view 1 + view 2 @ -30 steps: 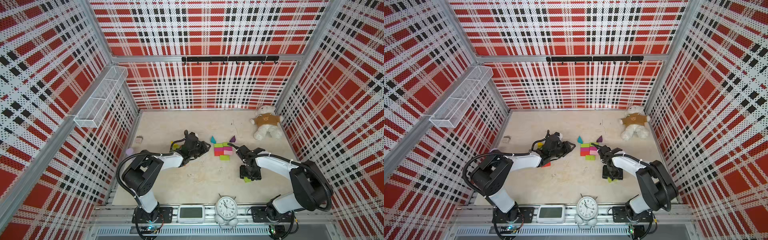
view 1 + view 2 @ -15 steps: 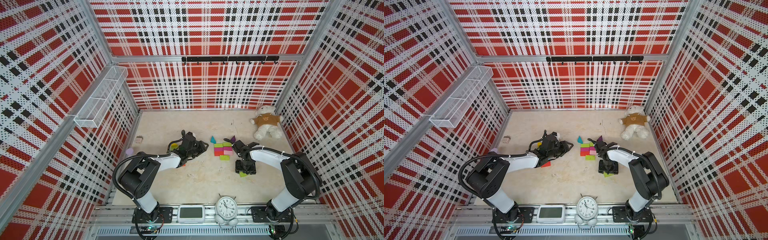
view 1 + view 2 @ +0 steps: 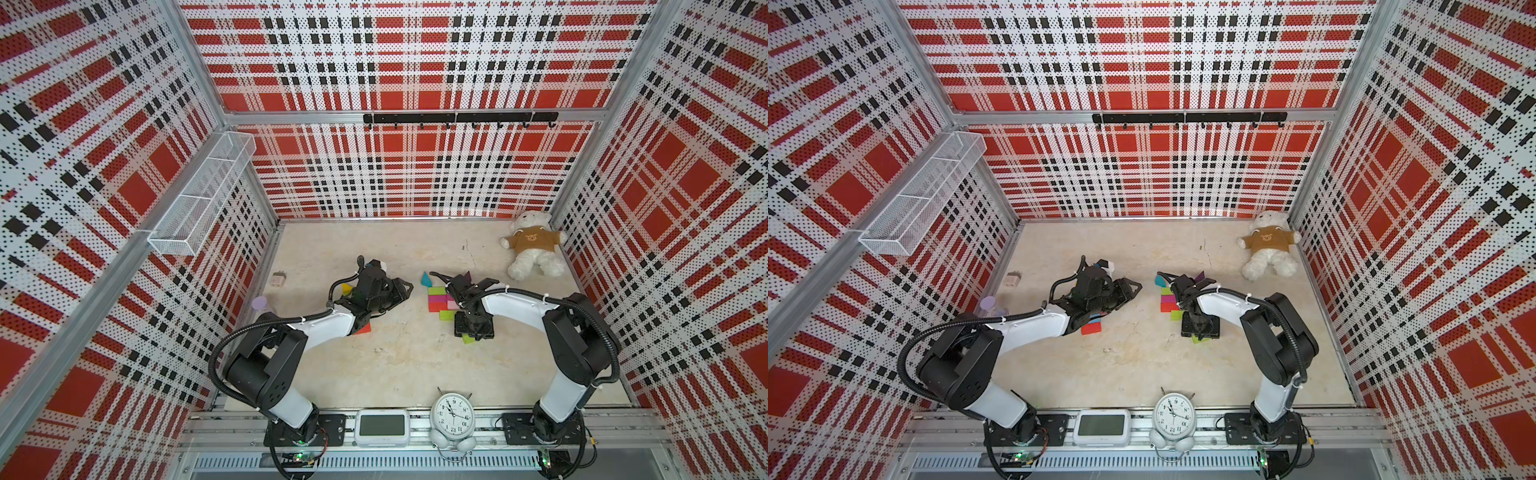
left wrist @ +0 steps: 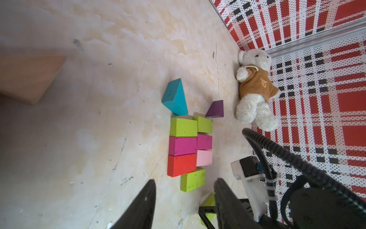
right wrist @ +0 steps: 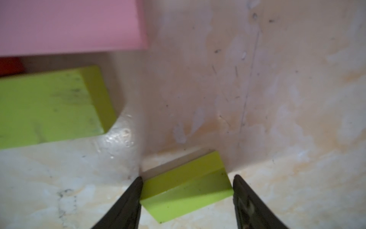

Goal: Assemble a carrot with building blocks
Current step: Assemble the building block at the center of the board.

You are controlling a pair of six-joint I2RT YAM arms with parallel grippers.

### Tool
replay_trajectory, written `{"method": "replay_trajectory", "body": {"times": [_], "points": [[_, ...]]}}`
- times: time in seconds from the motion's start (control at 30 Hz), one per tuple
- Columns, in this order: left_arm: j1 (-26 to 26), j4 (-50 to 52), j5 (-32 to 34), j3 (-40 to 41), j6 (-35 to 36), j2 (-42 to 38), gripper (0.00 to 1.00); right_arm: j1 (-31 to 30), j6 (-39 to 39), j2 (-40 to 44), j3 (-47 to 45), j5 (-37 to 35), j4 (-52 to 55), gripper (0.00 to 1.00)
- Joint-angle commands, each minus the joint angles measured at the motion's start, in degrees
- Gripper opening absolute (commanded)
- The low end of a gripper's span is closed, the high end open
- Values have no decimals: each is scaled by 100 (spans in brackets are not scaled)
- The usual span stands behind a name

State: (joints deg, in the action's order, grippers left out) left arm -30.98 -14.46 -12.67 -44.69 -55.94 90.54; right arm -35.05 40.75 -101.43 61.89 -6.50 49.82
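Now, over the beige table (image 3: pixel 395 365), the right arm (image 3: pixel 515 301) is bringing a piece in toward the carrot's body, so the step in hand looks like placing. The left gripper (image 4: pixel 184 180) is hovering with its fingers apart and empty, pointing at the block cluster (image 4: pixel 183 146), where lime green, magenta, red and pink blocks are lying in two touching columns. The right gripper (image 5: pixel 188 177) is clamping a lime green block (image 5: pixel 186 190), skewed between its fingers and low at the table, near the loose lime piece (image 5: pixel 49 107) at the cluster's front end. Next, I judge, it is needing to square that block and ease it flush without nudging its neighbours. Against a second ago, the right gripper and its block are sitting closer to the cluster, while the left has barely shifted.
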Motion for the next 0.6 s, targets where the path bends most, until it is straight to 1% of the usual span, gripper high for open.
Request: {"method": "replay_trajectory", "body": {"times": [0.0, 0.37, 0.57], "points": [[66, 81, -32, -74, 102, -165, 51, -146, 218, -334, 119, 378, -1080, 68], [188, 99, -118, 21, 154, -330, 51, -359, 394, -614, 519, 327, -1062, 68], [231, 141, -53, 92, 171, -453, 52, -405, 436, -708, 658, 307, -1062, 68]]}}
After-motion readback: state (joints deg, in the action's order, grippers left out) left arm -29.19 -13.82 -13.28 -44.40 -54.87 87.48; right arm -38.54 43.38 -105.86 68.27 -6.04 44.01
